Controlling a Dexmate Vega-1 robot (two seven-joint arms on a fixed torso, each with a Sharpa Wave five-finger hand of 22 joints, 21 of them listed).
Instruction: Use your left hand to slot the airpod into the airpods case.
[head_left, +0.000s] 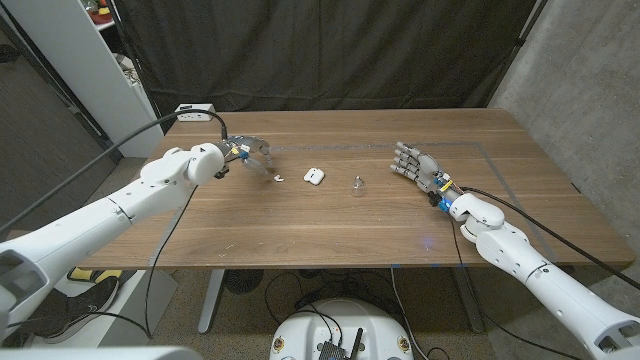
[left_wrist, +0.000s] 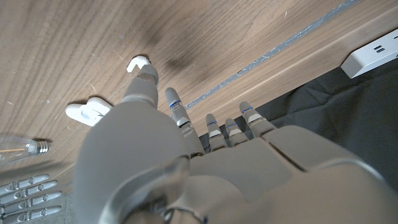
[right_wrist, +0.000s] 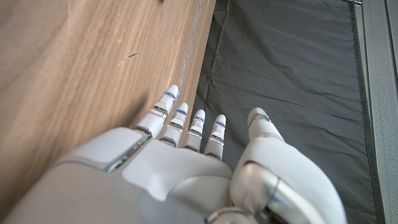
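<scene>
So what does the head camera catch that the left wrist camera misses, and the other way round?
Head view: the whole table and a white shelf behind it. Left wrist view: a close look at the airpod lying right beside a fingertip; whether they touch is unclear. Both: the left hand, airpod, case, bulb and power strip.
</scene>
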